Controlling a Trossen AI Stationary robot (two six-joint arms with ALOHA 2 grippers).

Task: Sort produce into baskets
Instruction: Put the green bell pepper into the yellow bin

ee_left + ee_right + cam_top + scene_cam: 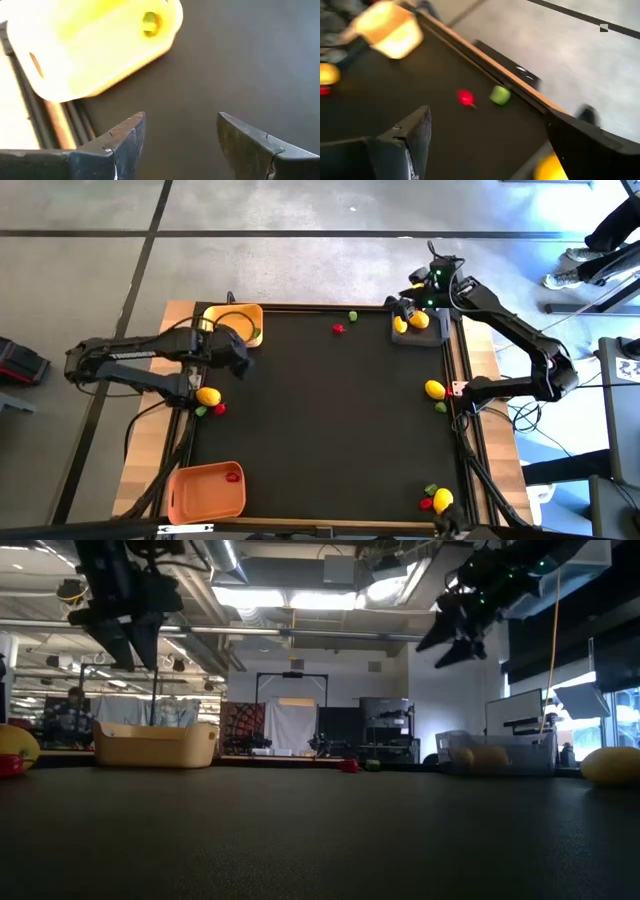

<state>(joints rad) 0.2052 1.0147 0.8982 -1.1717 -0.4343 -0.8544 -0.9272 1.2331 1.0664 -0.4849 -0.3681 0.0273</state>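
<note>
Two grippers hang above the table with fingers spread wide and nothing held: the left gripper (243, 358) just beside the yellow basket (222, 314), which holds a green piece (149, 23), and the right gripper (403, 310) over the dark grey basket (432, 337) with its lemons (418, 321). A red piece (338, 328) and a green piece (352, 316) lie at the far edge between those baskets, one red piece (233, 476) sits in the orange basket (189, 500), and other lemons lie loose on the mat (330, 420).

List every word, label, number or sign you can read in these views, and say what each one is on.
No readable text in any view.
Light patch with dark marks on the grey box at the right edge, high view: too small to read.
Yellow, orange and dark grey plastic baskets: no markings visible.
</note>
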